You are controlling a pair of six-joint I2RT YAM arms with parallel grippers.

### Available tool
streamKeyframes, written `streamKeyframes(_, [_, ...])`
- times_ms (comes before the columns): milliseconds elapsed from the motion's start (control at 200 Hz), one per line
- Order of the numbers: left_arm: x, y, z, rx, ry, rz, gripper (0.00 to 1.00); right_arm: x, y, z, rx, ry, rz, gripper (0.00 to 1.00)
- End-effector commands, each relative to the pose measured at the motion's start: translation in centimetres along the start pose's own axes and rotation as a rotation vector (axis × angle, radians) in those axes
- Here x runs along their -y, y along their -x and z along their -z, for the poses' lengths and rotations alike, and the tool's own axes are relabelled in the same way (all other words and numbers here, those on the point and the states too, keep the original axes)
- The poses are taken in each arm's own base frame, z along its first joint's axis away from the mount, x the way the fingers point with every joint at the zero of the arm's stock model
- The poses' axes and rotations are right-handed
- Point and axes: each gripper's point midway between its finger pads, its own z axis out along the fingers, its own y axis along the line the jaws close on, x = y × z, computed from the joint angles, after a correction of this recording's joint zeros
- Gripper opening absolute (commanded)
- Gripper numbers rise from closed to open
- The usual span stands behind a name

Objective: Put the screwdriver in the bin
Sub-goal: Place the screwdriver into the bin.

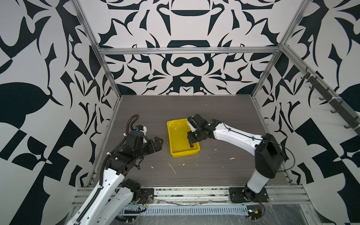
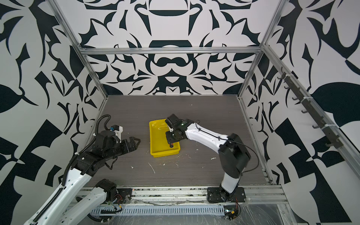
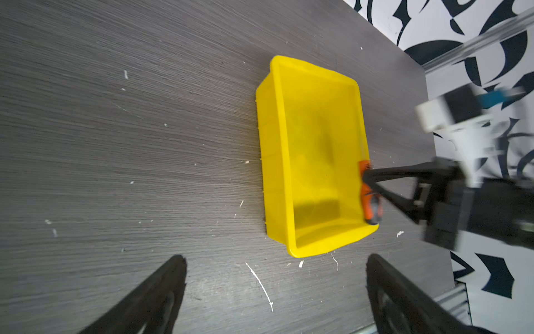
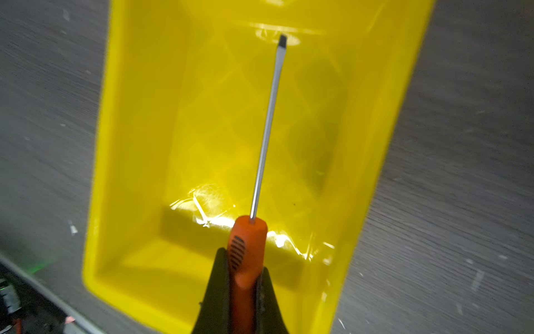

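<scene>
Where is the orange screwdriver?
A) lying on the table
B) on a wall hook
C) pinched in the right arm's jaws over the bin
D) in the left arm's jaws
C: jaws of the right arm are shut on the orange handle of the screwdriver, its shaft over the bin.

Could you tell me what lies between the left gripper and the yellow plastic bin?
Only bare grey wood-grain tabletop with white flecks, clear in the left wrist view and both top views.
</scene>
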Motion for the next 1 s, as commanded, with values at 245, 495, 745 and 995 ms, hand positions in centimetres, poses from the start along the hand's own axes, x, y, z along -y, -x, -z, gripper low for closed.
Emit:
streamKeyframes(245, [-2.0, 0.2, 1.0, 0.044, 0.101, 0.043, 0.99, -4.1, 1.7, -3.7, 0.015, 0.040, 0.067, 0.03])
streamKeyframes(495, [-2.5, 0.6, 0.9, 0.057, 0.137, 0.041, 0.99, -3.9, 2.9, -1.4, 0.092, 0.006, 0.079, 0.35])
streamKeyframes(745, [-3.3, 2.6, 1.0, 0.107, 0.234, -0.014, 0.99, -4.0, 4.9, 6.3, 0.255, -0.004, 0.139, 1.00])
streamKeyframes(995, [-4.8, 5.2, 1.1, 0.180, 0.388, -0.071, 0.99, 2.2, 4.3, 15.0, 0.465, -0.075, 0.082, 1.00])
